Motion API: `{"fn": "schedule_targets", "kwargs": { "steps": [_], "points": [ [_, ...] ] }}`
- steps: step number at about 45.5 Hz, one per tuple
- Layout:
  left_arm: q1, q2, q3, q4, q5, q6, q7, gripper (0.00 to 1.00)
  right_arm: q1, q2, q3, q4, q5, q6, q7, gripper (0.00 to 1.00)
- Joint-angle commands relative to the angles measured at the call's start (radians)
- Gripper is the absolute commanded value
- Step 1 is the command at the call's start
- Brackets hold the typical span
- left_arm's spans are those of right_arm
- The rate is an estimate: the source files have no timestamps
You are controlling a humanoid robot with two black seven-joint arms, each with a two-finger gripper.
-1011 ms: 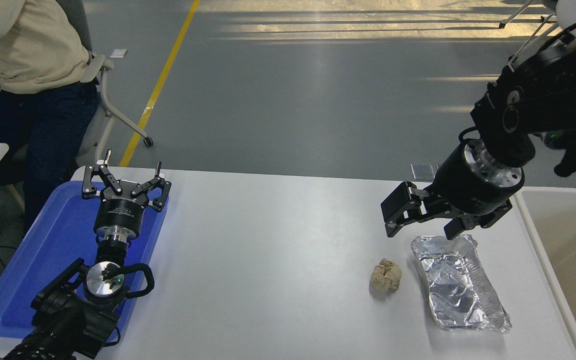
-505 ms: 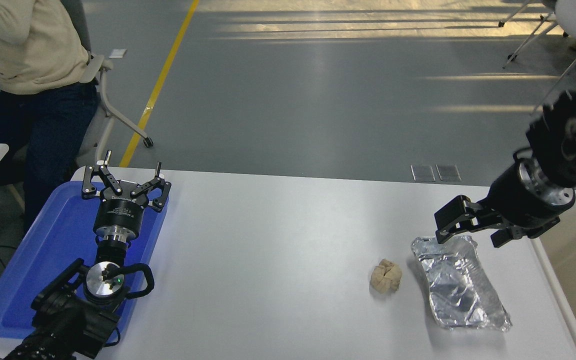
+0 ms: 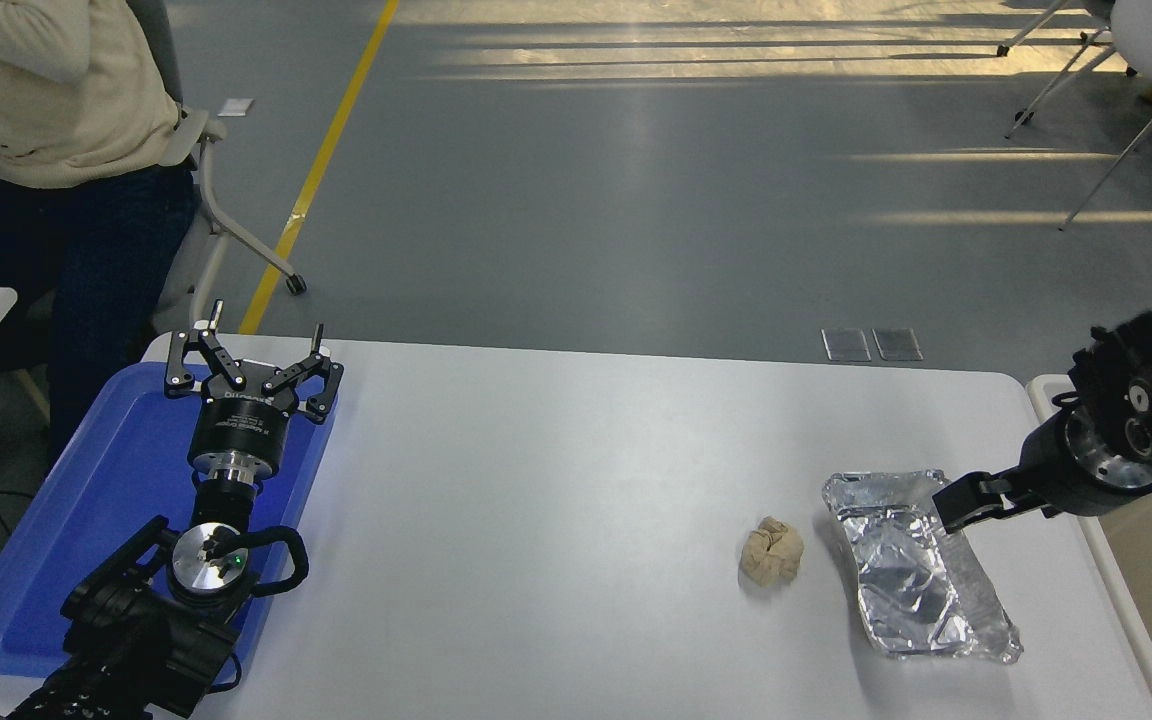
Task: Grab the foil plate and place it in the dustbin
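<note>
A: Head view, what's changed?

B: The right claw (image 3: 958,503) has dropped and swung toward three o'clock over the last second. It now is still well above the worktop, near the foil plate's (image 3: 911,565) far right corner. It's spread, not pinching the rim. The plate lies flat on the worktop (image 3: 556,480), so I judge the grasp not yet made.

A: Containers?

B: The dustbin (image 3: 1151,560) at three o'clock looks empty where visible. The blue tray (image 3: 66,540) at nine o'clock holds nothing I can see; the parked left claw (image 3: 252,362) hangs spread over it. A paper ball (image 3: 772,551) lies just left of the plate.
</note>
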Motion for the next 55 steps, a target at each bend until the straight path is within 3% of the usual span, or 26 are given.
{"fn": "schedule_targets", "kwargs": {
  "steps": [1, 41, 55],
  "points": [
    [0.0, 0.0, 0.0, 0.0, 0.001, 0.0, 0.0, 1.0, -0.177, 0.0, 0.038, -0.155, -0.035, -0.046, 0.0, 1.0],
    [0.0, 0.0, 0.0, 0.0, 0.0, 0.0, 0.0, 1.0, -0.524, 0.018, 0.261, -0.469, -0.014, -0.047, -0.014, 1.0],
    [0.0, 0.0, 0.0, 0.0, 0.001, 0.0, 0.0, 1.0, -0.584, 0.049, 0.287, -0.534, -0.014, -0.081, -0.048, 0.98]
  ]
}}
